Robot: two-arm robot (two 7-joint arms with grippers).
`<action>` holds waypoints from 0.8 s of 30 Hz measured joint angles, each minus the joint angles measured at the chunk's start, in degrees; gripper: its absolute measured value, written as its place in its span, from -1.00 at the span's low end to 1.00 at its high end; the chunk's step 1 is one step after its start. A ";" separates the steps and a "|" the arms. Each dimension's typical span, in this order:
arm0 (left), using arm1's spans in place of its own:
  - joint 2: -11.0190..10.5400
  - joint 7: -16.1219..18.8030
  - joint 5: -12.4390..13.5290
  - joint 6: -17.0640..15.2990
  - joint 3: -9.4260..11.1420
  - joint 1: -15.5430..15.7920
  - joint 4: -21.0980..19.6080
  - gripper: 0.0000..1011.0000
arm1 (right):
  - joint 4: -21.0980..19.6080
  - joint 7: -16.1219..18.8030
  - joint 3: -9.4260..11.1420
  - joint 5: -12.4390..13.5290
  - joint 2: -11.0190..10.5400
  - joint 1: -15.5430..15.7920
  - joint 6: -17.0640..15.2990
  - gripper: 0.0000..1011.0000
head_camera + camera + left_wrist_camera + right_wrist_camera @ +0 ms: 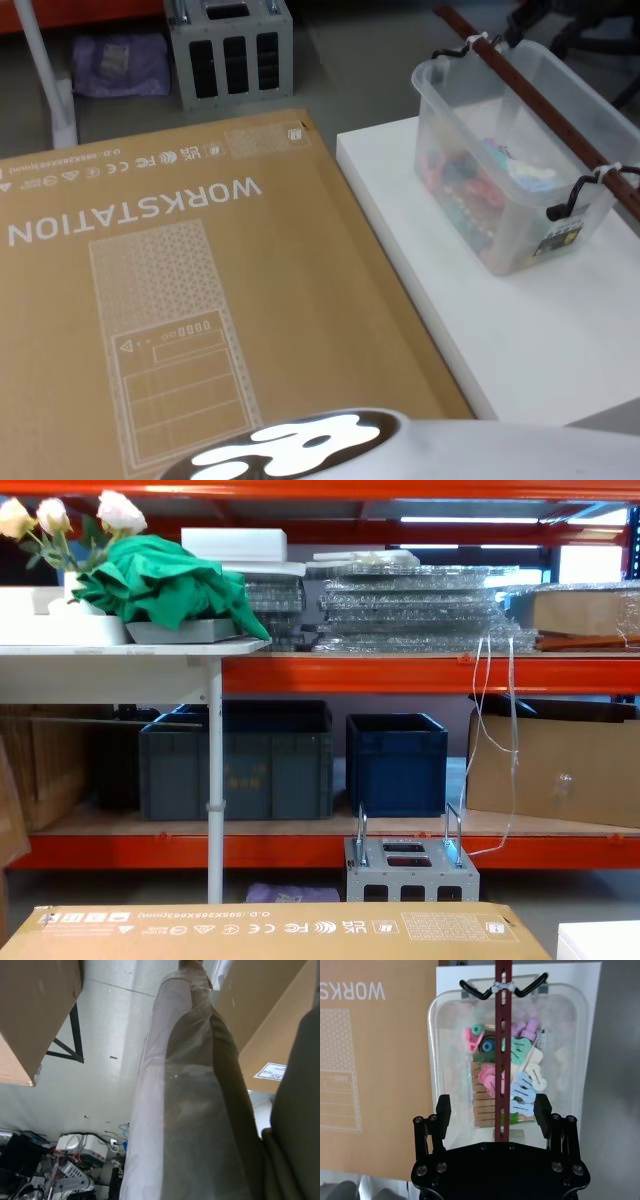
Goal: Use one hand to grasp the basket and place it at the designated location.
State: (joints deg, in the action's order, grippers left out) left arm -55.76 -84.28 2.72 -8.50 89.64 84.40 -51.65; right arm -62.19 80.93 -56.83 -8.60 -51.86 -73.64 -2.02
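The basket (520,160) is a translucent milky-white tub on the white table (520,340) at the right, holding several pastel clips and other small items. A dark red bar handle (540,100) runs along its length, tied to black hooks at both ends. From above, in the right wrist view, the basket (507,1060) lies below my right gripper (493,1108). That gripper is open, its two black fingers (443,1110) straddling the red handle (501,1060) and hovering above it. The left wrist view looks down past a plastic-wrapped arm (190,1110) toward the floor.
A large brown cardboard box (190,290) printed "WORKSTATION" lies left of the white table. A grey metal unit (230,50) stands on the floor behind it. Shelving with dark blue-grey crates (395,760) and a cardboard box (550,770) fills the background.
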 joint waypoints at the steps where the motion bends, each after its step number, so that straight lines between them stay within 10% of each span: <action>1: 0.00 0.00 0.00 0.00 0.00 0.00 -0.01 -1.00 | -0.97 -0.26 0.16 -0.25 -0.54 0.00 -0.51 0.98; 24: 0.00 0.00 0.00 0.00 0.00 0.00 -0.01 -1.00 | -5.16 -0.85 2.28 -2.70 -2.41 1.10 -3.31 0.98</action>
State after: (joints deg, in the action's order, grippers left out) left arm -55.76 -84.28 2.72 -8.50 89.64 84.40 -51.66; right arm -67.35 80.09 -54.54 -11.30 -54.27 -72.54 -5.32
